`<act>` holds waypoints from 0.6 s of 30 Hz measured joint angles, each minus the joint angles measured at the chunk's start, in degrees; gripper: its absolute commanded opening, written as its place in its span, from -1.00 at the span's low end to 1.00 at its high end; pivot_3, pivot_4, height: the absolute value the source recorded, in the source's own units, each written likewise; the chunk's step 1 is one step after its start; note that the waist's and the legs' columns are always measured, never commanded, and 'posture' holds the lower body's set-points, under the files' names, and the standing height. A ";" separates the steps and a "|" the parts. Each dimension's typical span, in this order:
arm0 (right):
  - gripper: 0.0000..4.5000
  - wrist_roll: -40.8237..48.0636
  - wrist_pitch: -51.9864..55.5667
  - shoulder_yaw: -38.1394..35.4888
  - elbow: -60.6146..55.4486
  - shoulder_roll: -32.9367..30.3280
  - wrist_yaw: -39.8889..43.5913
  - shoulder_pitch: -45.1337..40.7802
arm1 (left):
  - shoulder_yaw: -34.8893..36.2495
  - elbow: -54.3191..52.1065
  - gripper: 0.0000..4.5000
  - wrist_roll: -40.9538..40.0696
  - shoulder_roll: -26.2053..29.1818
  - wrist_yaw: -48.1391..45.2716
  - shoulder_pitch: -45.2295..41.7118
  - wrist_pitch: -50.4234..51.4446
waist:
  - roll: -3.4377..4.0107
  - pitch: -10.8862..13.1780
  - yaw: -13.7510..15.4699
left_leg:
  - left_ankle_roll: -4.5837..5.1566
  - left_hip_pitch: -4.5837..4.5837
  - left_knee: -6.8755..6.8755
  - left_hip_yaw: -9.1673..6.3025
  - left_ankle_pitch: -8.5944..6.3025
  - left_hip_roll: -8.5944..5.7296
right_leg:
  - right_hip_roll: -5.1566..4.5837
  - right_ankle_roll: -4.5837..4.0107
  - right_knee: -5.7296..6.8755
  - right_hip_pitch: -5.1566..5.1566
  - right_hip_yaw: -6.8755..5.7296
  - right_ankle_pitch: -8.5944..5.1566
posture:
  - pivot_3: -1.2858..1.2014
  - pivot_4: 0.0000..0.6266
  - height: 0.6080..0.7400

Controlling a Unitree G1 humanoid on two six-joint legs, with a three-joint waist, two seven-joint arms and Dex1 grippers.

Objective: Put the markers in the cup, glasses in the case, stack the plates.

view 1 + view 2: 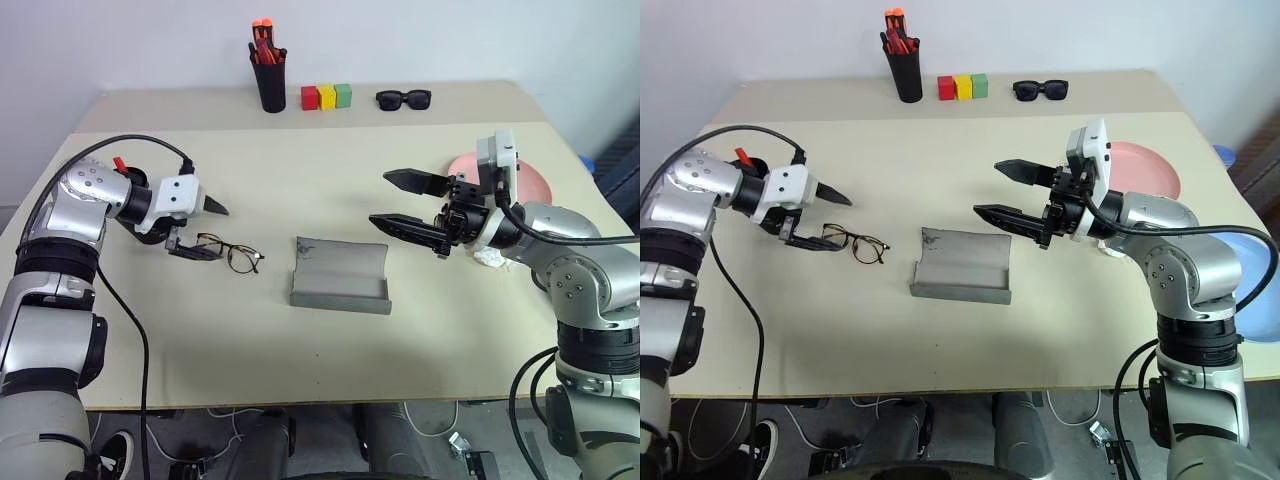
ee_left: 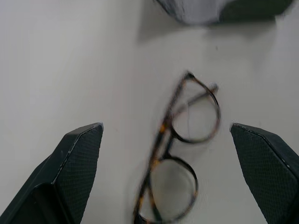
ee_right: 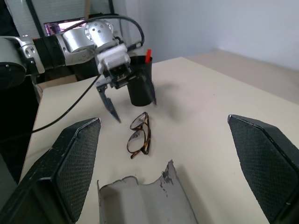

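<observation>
The glasses lie flat on the table left of the open grey case. My left gripper hovers open just over their left end; in the left wrist view the glasses lie between its wide-spread fingers. Behind that wrist stands the black cup with a red-tipped marker sticking out. My right gripper is open and empty in the air, right of and above the case, pointing left. The pink plate lies behind the right arm, and the blue plate is at the table's right edge.
A black pen holder with orange and red pens, three coloured blocks and dark sunglasses line the far edge. A crumpled white scrap lies under my right forearm. Bare tabletop stretches in front of the case.
</observation>
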 measured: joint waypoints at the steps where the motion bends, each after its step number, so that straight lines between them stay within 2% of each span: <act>1: 0.97 0.02 -0.09 0.00 -0.04 -0.01 -0.12 0.04 | -1.08 0.90 1.00 0.25 0.01 -0.43 -0.33 -0.38 | 0.00 0.00 -0.09 | 0.00 0.00 0.00 0.00 0.00 0.00 | 0.00 0.00 0.01 -0.01 0.00 0.00 | 0.03 -0.52 1.00; 7: 0.97 0.00 -0.42 0.37 -0.01 -0.03 -0.20 0.21 | -6.67 6.27 1.00 2.71 0.78 -0.86 -5.23 -6.36 | -0.01 0.00 -0.01 | 0.00 -0.02 0.02 -0.01 0.00 -0.01 | 0.00 0.01 0.02 -0.02 0.00 0.00 | 0.03 -0.52 1.00; 18: 0.97 0.00 -1.12 1.08 0.51 -1.04 0.51 -0.02 | -8.61 13.75 1.00 10.33 -3.43 0.29 -9.73 -13.75 | -0.01 0.01 -0.02 | 0.00 -0.08 0.06 -0.02 0.00 -0.02 | 0.00 0.02 0.02 -0.02 -0.02 0.00 | 0.03 -0.52 1.00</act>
